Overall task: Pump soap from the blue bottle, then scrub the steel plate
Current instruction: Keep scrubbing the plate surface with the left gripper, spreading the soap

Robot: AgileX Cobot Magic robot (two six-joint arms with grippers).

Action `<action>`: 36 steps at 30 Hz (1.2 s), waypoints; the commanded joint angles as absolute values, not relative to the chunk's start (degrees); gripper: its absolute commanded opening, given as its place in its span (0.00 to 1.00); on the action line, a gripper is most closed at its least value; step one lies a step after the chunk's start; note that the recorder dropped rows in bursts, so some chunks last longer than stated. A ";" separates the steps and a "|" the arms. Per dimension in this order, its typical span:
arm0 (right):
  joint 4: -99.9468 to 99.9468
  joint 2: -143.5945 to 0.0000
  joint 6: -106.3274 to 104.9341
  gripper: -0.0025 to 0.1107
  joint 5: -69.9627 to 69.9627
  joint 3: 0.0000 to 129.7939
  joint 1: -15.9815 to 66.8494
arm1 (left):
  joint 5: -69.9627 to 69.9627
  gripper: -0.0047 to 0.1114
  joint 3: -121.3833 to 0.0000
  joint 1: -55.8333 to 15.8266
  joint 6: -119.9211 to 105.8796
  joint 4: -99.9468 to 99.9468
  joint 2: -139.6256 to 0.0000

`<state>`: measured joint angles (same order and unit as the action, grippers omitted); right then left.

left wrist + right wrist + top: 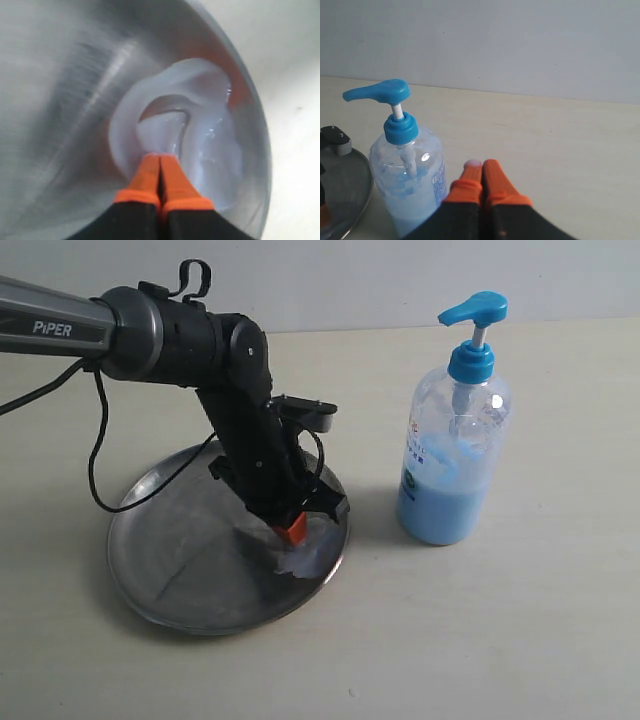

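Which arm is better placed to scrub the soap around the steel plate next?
Left. The left gripper is shut with its tips down in the soap smeared on the steel plate. The right gripper, also shut, is off the plate, beside the blue bottle.

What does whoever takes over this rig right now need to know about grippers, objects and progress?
Left gripper: shut, holding nothing, tips in the pale-blue soap smear near the rim of the round shiny steel plate.
Right gripper: shut, holding nothing, near but clear of the tall clear pump bottle with the blue head, which stands upright right of the plate.
Done: soap is on the plate, swirled in one patch.
Left: scrub the rest; most of the plate looks bare.
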<state>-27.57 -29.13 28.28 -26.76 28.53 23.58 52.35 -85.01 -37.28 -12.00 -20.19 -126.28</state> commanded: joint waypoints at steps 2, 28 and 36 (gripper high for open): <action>-27.54 -28.87 28.05 0.02 -26.00 28.34 23.34 | 50.60 0.04 -84.29 -37.25 -15.46 -26.84 -127.05; -27.43 -28.87 28.05 0.02 -26.00 28.34 23.34 | 54.31 0.04 -84.29 -37.34 -7.71 -16.14 -128.39; -27.42 -28.87 28.05 0.02 -25.88 28.34 23.34 | 57.75 0.04 -84.29 -37.34 -14.52 -26.50 -128.00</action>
<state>-27.57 -29.13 28.28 -26.76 28.53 23.58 56.49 -84.98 -37.19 -12.69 -25.11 -126.93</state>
